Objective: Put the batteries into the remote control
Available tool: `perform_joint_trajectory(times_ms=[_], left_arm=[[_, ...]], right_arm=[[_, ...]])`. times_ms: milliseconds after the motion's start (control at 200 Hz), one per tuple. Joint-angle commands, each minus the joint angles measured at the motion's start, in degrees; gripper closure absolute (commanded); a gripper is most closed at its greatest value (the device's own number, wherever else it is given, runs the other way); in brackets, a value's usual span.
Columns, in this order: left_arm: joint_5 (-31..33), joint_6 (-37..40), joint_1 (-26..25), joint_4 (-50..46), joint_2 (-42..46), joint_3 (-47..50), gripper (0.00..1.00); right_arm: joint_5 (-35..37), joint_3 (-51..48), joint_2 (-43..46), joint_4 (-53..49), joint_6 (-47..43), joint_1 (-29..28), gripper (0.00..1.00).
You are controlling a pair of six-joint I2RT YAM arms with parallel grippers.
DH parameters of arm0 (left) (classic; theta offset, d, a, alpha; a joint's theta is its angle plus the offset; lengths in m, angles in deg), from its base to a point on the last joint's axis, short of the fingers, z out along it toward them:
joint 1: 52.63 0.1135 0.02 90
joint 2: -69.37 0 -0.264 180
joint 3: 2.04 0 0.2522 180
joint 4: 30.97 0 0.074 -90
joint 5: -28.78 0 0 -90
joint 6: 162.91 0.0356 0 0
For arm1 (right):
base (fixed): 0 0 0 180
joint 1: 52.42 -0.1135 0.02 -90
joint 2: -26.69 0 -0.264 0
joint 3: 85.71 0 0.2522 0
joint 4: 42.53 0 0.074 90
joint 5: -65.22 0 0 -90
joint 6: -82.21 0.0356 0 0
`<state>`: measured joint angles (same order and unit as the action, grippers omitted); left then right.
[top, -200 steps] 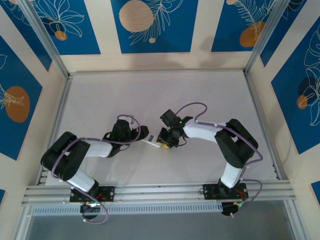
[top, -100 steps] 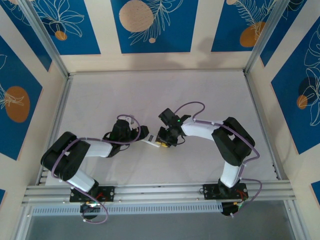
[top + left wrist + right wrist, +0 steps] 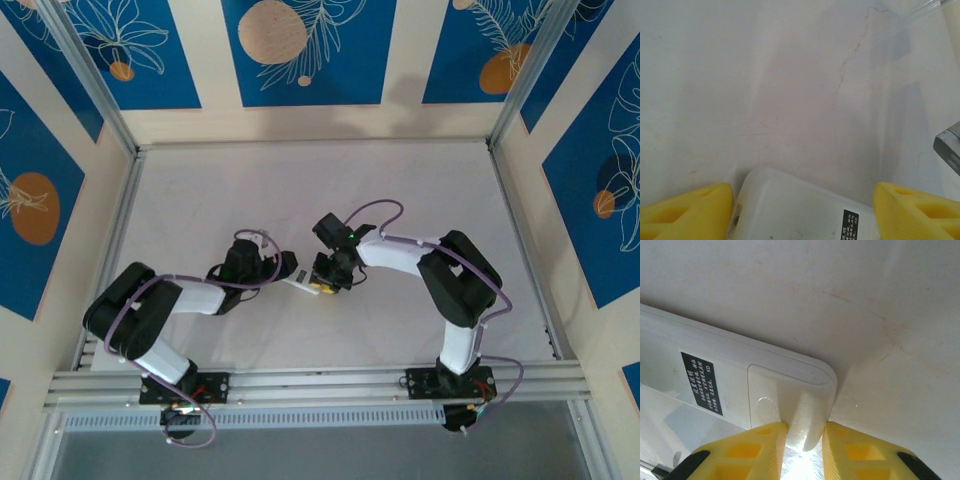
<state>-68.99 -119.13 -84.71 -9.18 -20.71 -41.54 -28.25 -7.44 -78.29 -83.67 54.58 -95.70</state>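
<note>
**Current state**

1. The remote control (image 3: 800, 205) lies on the counter (image 3: 790, 75), back face up, between the two grippers.
2. The left gripper (image 3: 287, 272) stands wide and straddles the remote control along its length. In the left wrist view one yellow finger (image 3: 687, 212) sits by the short end and the other further along the handset, so this reads as a brace on the body. The probable purpose is to act as a brace, so the handset cannot slide or turn while the other arm works on it.
3. The right gripper (image 3: 805, 445) stands narrow. Its fingers pinch a slim white section at the end of the remote control, directly between the fingertips. The outlined battery cover (image 3: 785, 390) with its thumb dimple lies just ahead of the left-hand finger, and the black label (image 3: 701, 382) lies further off to that side.
4. It cannot be told whether the pinched section is the lip of the battery cover or the shell itself.

**Assessment**

- The battery cover appears seated and closed, so the step in hand is most likely opening the compartment. Loading has not begun.
- The grip at the very end suits a pull along the length of the handset, opposed by the left gripper.
- Risk: the narrow pinch near the rounded corner may slip off under load.
</note>
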Motion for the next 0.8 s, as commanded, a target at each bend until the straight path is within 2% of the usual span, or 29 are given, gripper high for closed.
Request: perform_joint_trajectory(times_ms=[0,265,540,630,795], left_arm=[[-5.0,-1.4,-3.1,-0.4,-2.9,1.4,0.27],[-3.4,-0.2,-2.8,-3.7,-1.1,1.1,0.27],[0.3,4.1,-0.1,-15.5,2.8,-2.6,0.22],[1.6,5.6,1.3,-20.4,5.0,-4.5,0.17],[9.6,9.1,3.0,-34.1,10.5,-9.8,0.0]], right_arm=[[-5.1,3.4,-2.7,12.8,-1.7,-1.7,0.73],[-3.8,2.9,-2.2,10.1,-1.8,-1.5,0.73],[2.4,-4.2,6.6,7.0,-3.0,-0.5,0.63],[4.9,-6.0,10.6,5.3,-4.5,0.5,0.57],[15.2,-7.5,20.4,-0.8,-9.8,2.0,0.34]])
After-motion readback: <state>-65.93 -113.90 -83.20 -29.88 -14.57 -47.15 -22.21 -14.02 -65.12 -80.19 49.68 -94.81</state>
